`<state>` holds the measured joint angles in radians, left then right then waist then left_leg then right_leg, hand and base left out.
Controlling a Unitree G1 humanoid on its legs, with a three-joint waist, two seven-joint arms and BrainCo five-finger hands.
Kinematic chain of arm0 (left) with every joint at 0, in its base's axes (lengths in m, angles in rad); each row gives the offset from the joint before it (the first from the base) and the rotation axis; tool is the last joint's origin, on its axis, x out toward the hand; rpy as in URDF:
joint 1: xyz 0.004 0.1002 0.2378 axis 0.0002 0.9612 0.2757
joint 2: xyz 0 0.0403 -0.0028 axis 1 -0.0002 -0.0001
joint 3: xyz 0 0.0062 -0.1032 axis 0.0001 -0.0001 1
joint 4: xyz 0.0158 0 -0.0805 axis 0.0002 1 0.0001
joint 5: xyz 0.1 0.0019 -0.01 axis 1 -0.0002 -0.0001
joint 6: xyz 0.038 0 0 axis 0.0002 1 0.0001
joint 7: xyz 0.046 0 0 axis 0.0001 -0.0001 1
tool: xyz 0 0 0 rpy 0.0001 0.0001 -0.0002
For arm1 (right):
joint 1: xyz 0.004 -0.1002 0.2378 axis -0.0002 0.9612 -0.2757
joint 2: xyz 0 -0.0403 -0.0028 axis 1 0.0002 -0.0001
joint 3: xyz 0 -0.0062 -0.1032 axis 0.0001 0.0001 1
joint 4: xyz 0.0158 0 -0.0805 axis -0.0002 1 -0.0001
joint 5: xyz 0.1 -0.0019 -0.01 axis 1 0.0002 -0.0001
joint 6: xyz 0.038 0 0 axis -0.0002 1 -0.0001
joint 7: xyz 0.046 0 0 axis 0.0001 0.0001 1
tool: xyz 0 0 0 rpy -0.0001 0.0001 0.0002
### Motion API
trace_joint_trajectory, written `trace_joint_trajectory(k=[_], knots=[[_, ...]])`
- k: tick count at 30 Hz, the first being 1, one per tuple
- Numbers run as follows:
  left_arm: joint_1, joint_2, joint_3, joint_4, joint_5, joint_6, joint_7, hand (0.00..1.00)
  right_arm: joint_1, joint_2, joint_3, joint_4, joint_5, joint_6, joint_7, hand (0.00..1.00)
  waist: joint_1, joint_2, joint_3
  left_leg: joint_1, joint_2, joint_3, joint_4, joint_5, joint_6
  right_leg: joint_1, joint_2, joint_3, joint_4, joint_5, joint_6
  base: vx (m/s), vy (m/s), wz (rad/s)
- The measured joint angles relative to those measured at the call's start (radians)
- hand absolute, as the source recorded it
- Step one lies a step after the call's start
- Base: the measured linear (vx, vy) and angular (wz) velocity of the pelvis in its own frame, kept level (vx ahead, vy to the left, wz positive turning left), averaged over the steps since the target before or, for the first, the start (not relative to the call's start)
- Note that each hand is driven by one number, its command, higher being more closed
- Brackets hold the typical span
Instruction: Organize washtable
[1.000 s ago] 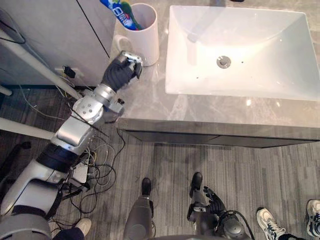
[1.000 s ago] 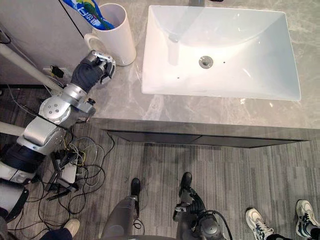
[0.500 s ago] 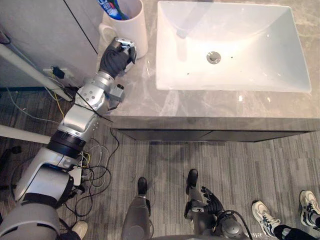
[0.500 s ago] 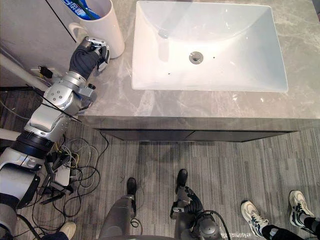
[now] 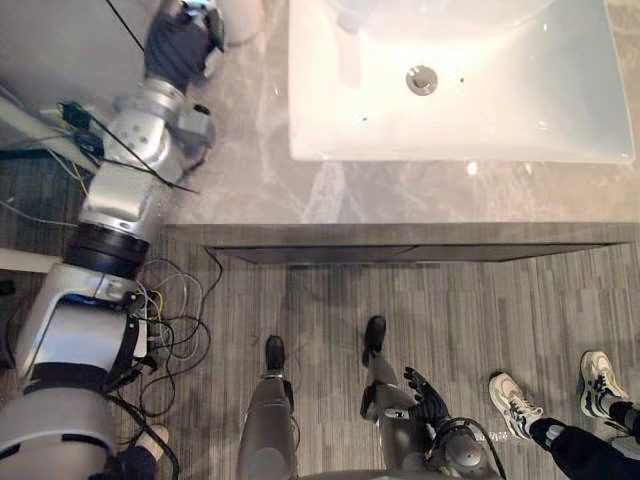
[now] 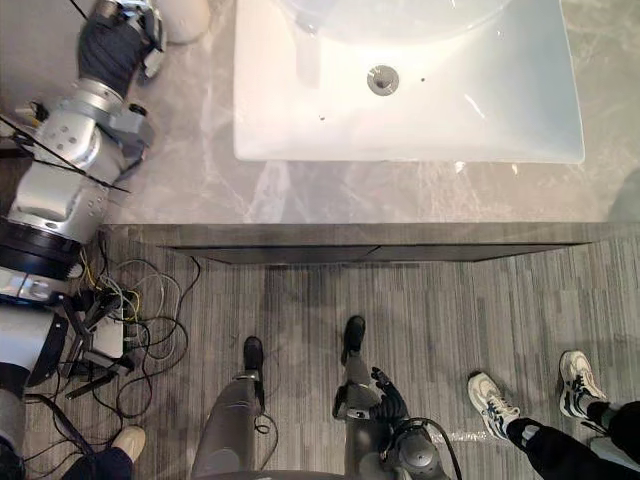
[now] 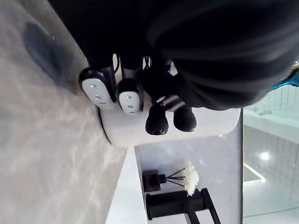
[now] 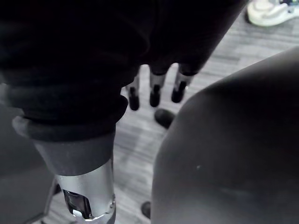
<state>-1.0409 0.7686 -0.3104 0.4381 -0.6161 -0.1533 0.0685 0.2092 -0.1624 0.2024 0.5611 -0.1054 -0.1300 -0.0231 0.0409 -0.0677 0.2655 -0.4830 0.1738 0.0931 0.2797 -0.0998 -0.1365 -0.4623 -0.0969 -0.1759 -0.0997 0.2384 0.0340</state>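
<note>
A white cup point(image 5: 244, 14) with a handle stands on the grey marble washtable point(image 5: 250, 150), left of the white sink point(image 5: 520, 110), cut by the view's top edge. My left hand point(image 5: 180, 40) rests beside the cup with its fingers point(image 7: 98, 88) curled, knuckles close against the cup's wall point(image 7: 205, 133); nothing shows inside the curl. A blue tube tip point(image 7: 292, 80) sticks out of the cup. My right hand point(image 5: 425, 395) hangs low over the floor, fingers point(image 8: 154, 93) straight and holding nothing.
A black tap point(image 7: 180, 205) and a black holder with white-tipped sticks point(image 7: 175, 177) stand behind the sink. Loose cables point(image 5: 175, 320) lie on the floor at the left. A person's white shoes point(image 5: 510, 395) are at the lower right.
The camera has tilted down, so the sink has slid towards the top of the picture, and my left hand has pushed the cup back. My left hand stays curled against the cup. The right hand hangs unchanged.
</note>
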Motion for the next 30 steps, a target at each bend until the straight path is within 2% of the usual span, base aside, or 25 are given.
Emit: trace_joint_trajectory(k=[9, 13, 19, 22, 26, 28, 29, 30], knots=[[-0.116, -0.002, 0.036, 0.121, 0.032, 0.02, 0.002, 1.0, 0.004, 0.0, 0.001, -0.019, 0.025, -0.003, 0.0, 0.0, -0.01, -0.004, 0.005, -0.009, 0.026, 0.019, 0.0, -0.006, -0.007, -0.019, 0.025, 0.015, 0.0, 0.003, -0.01, 0.0, -0.009, -0.08], [-0.133, -0.01, 0.036, 0.125, 0.033, 0.02, 0.002, 1.0, 0.004, 0.0, 0.001, -0.02, 0.026, -0.005, 0.0, 0.0, -0.021, -0.004, 0.005, -0.006, 0.028, 0.018, 0.0, -0.006, -0.007, -0.013, 0.024, 0.012, 0.0, 0.003, -0.01, -0.01, 0.011, 0.02], [-0.125, -0.043, 0.036, 0.117, 0.039, 0.02, 0.003, 1.0, 0.004, 0.0, 0.001, -0.016, 0.026, -0.007, 0.0, 0.0, -0.022, -0.004, 0.005, 0.027, 0.032, 0.01, -0.003, -0.006, -0.007, 0.02, 0.026, 0.009, 0.0, 0.003, -0.009, 0.0, 0.0, 0.0], [-0.02, -0.049, 0.042, -0.011, 0.038, 0.019, 0.005, 1.0, 0.007, 0.004, 0.001, -0.014, 0.026, -0.005, 0.001, 0.0, -0.021, -0.001, 0.004, 0.074, 0.031, 0.005, -0.019, -0.004, -0.008, 0.062, 0.024, -0.003, 0.0, -0.007, -0.008, -0.01, 0.027, 0.09], [0.263, -0.071, 0.097, -0.203, 0.035, 0.012, 0.001, 1.0, 0.012, 0.009, -0.007, 0.006, 0.025, 0.001, 0.003, 0.0, -0.013, 0.019, -0.008, 0.143, 0.022, -0.032, -0.063, 0.013, -0.015, 0.141, 0.025, -0.05, 0.001, -0.038, -0.007, 0.01, 0.012, 0.32], [0.494, -0.124, 0.178, -0.286, 0.022, 0.014, 0.0, 1.0, 0.013, 0.01, -0.036, 0.036, 0.027, 0.002, 0.003, 0.0, 0.008, 0.05, -0.023, 0.191, 0.02, -0.066, -0.096, 0.025, -0.018, 0.184, 0.022, -0.087, 0.025, -0.072, -0.005, 0.06, 0.016, 0.48], [0.556, -0.141, 0.201, -0.306, 0.018, 0.015, -0.002, 1.0, 0.012, 0.01, -0.046, 0.046, 0.028, 0.001, 0.003, 0.0, 0.011, 0.06, -0.029, 0.201, 0.02, -0.077, -0.104, 0.028, -0.018, 0.19, 0.02, -0.1, 0.046, -0.088, -0.006, 0.09, 0.02, 0.51], [0.683, -0.181, 0.255, -0.362, 0.016, 0.016, -0.006, 1.0, 0.012, 0.011, -0.062, 0.061, 0.029, 0.002, 0.003, 0.0, 0.022, 0.078, -0.04, 0.227, 0.02, -0.097, -0.115, 0.03, -0.019, 0.203, 0.013, -0.122, 0.099, -0.13, 0.0, 0.1, 0.018, 0.63]])
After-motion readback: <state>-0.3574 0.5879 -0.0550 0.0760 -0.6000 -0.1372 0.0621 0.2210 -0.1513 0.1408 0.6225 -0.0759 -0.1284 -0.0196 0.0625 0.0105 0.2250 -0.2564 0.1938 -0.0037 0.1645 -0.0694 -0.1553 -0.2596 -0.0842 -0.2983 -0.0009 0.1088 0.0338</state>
